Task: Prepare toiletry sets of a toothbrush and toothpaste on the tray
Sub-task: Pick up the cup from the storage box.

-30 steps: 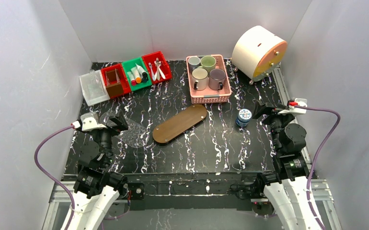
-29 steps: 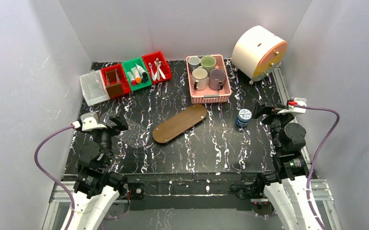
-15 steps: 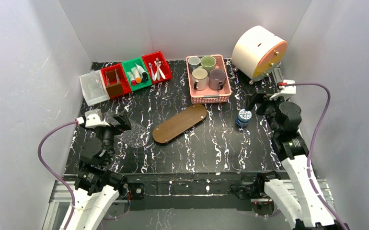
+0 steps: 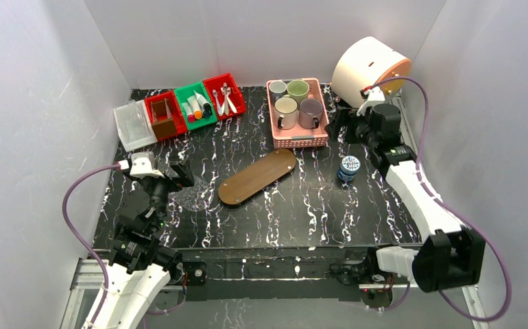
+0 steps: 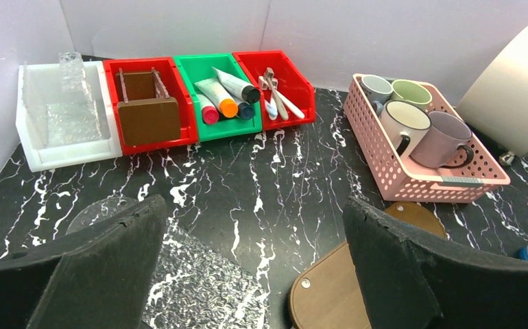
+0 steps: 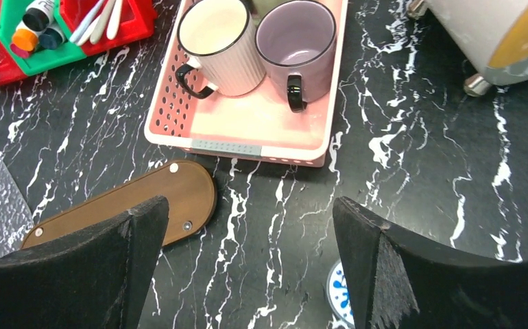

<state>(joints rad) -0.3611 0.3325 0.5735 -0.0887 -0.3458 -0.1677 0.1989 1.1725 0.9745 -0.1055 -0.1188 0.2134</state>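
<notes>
The left gripper is held wide open, nothing grasped, at the tray's 9 o'clock. Tubes and toothbrushes are stored at 11 o'clock. The tray lies mid-table. Mugs are kept in the pink basket at 1 o'clock; the right gripper is spread open just beside it.

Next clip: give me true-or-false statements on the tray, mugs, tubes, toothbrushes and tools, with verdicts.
1. The wooden tray has nothing on it. True.
2. The pink basket holds three mugs. False: four.
3. The tubes lie in the basket. False: they lie in the green bin.
4. The toothbrushes are on the tray. False: they lie in a red bin.
5. The left tool and right tool are both open and empty. True.
</notes>
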